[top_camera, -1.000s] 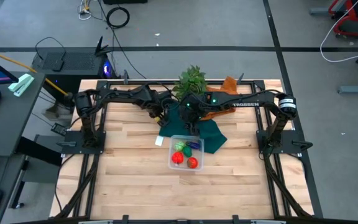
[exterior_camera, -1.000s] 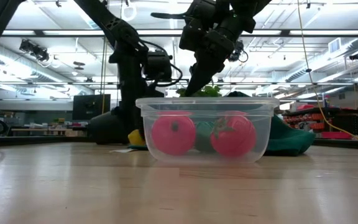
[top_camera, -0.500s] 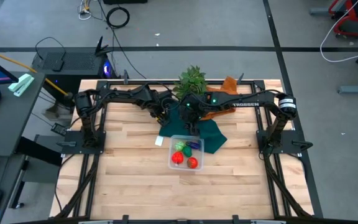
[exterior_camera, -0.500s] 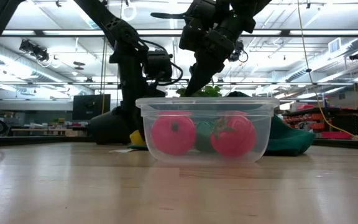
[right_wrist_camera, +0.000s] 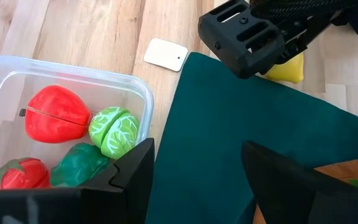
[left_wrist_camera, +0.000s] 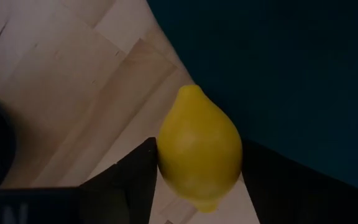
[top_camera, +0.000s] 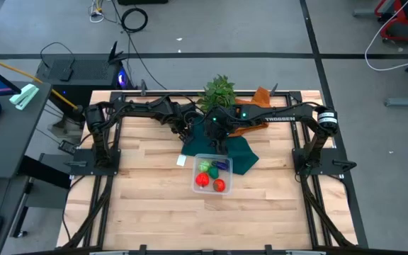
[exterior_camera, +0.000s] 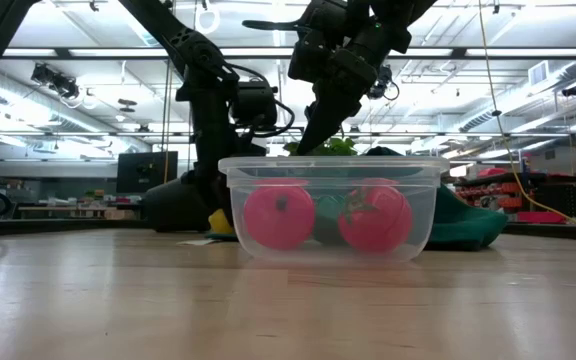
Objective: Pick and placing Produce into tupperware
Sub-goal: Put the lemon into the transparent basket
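Five produce pieces (right_wrist_camera: 86, 137) in tupperware (right_wrist_camera: 143, 99); left hand (left_wrist_camera: 197, 171) clamped on lemon (left_wrist_camera: 199, 149), right hand (right_wrist_camera: 194, 165) empty, spread.

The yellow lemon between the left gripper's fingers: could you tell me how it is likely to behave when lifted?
The lemon looks smooth and glossy, so it may slip if held lightly. Its rounded, egg-like shape suggests that it would roll on the wooden table if released. It looks like a moulded toy, so probably light and stiff; the left gripper has a finger on either side.
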Robot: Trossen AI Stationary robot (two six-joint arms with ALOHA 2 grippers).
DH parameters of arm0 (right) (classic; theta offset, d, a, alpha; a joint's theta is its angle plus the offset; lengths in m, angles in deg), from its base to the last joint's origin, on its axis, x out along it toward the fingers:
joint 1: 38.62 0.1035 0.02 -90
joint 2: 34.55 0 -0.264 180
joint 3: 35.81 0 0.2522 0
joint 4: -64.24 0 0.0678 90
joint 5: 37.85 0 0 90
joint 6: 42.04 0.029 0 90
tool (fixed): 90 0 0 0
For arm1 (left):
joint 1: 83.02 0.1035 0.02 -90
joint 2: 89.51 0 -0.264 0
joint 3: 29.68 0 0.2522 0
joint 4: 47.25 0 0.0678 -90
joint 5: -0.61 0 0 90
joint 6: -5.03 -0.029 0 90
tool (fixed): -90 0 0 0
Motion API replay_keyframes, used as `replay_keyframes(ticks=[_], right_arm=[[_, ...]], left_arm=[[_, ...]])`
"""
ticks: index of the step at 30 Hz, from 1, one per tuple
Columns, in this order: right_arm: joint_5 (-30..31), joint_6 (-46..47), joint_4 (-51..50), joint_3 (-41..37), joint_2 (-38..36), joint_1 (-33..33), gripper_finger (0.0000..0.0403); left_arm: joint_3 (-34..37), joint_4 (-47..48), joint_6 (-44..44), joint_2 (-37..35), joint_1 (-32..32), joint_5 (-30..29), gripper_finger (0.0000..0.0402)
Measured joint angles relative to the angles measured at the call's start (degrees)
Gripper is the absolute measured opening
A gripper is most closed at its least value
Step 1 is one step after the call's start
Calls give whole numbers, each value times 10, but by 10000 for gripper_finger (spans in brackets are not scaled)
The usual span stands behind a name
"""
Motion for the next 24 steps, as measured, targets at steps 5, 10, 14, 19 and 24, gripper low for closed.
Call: replay_keyframes(ticks=[5,10,14,19,24], right_arm=[[0,0,0,0,0,0,203],[0,0,0,0,0,0,203],[0,0,0,0,0,0,203],[0,0,0,0,0,0,203],[0,0,-1,0,0,0,203]], left_arm=[[0,0,0,0,0,0,206],[0,0,0,0,0,-1,206],[0,5,2,-3,0,0,206],[0,9,2,-21,-2,0,206],[-1,13,12,-61,-6,-2,206]])
